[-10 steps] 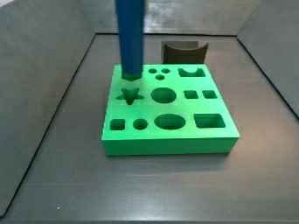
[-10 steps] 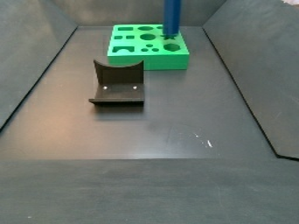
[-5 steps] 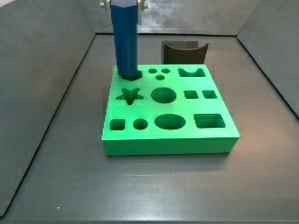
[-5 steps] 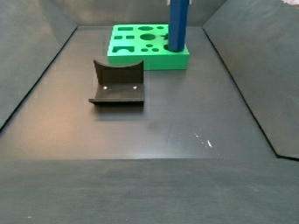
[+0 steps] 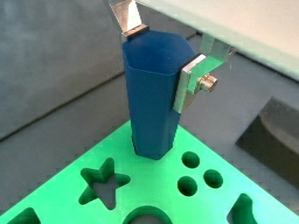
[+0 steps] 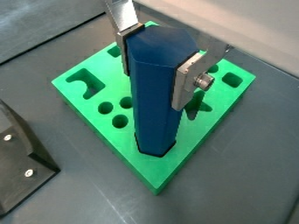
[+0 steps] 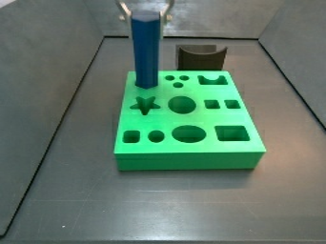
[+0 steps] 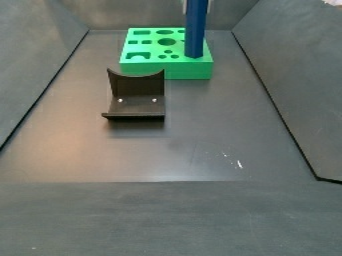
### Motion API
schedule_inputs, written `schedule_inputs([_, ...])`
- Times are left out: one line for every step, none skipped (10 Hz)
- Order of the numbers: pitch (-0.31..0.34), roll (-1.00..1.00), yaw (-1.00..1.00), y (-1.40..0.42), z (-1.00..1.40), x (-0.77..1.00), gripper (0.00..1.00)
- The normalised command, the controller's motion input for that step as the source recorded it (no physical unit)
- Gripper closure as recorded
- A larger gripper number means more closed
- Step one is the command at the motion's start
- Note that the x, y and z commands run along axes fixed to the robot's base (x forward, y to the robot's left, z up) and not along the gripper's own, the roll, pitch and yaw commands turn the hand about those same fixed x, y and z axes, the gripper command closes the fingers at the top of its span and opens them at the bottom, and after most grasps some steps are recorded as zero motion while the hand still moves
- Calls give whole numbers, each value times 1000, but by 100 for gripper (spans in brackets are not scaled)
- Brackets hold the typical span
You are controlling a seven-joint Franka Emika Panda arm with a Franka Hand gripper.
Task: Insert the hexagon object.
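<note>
The hand [image 5: 160, 59] is pinched on the top of the blue hexagon bar [image 5: 155, 101], which is held upright with its lower end at a corner of the green block [image 6: 82, 73]. The bar [image 7: 145, 52] is seen beside the star-shaped hole [image 7: 144, 104] in a side view. The fixture [image 8: 134, 95] stands on the worktop [image 8: 174, 170], well apart from the block [image 8: 147, 66].

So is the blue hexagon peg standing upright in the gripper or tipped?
Upright. In a side view the blue hexagon peg rises vertically, lower end at the green board, with the gripper shut on its upper end.
</note>
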Motion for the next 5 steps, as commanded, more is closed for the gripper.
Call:
schedule_inputs([-211, -274, -74, 134, -460, 26, 100])
schedule_inputs([-116, -160, -49, 60, -306, 0, 100])
schedule_inputs([-11, -64, -26, 0, -191, 49, 100])
schedule_inputs([0, 0, -23, 0, 0, 31, 100])
schedule_inputs([0, 0, 0, 0, 0, 0, 100])
